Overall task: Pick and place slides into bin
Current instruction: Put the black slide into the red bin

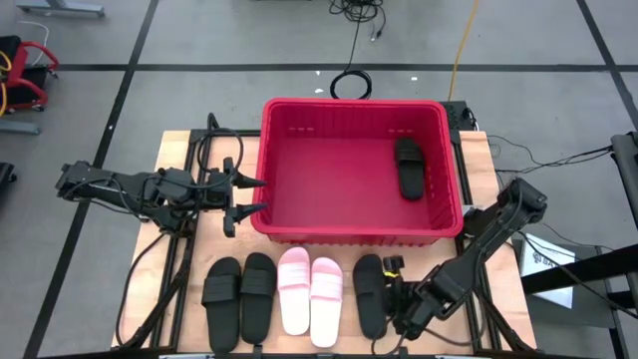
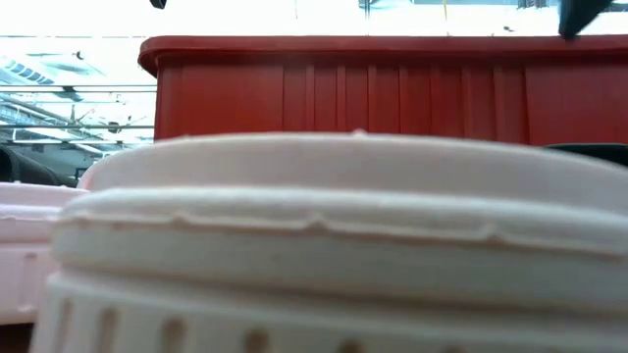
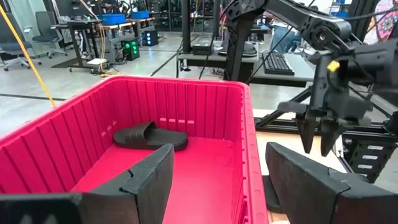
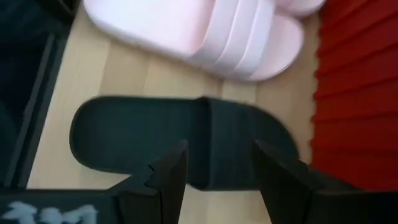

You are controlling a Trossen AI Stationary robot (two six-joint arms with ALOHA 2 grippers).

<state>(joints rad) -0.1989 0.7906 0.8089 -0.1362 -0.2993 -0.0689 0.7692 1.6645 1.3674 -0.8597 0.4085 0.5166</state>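
The red bin (image 1: 299, 175) stands mid-table with one black slide (image 1: 409, 167) lying flat on its floor at the right, also seen in the left wrist view (image 3: 149, 137). Five slides lie in a row on the table in front of the bin: two black (image 1: 239, 297), two pale pink (image 1: 310, 291) and one black (image 1: 370, 294). My right gripper (image 4: 217, 168) is open just over this last black slide (image 4: 186, 140), near its strap; I see no touch. My left gripper (image 1: 249, 195) is open and empty, level, just outside the bin's left wall.
A pink slide (image 2: 314, 235) fills the low view, with the bin's front wall (image 2: 392, 93) behind it. In the left wrist view the right arm (image 3: 323, 118) shows beyond the bin's near wall (image 3: 249, 155). Cables (image 1: 351, 82) lie on the floor behind the table.
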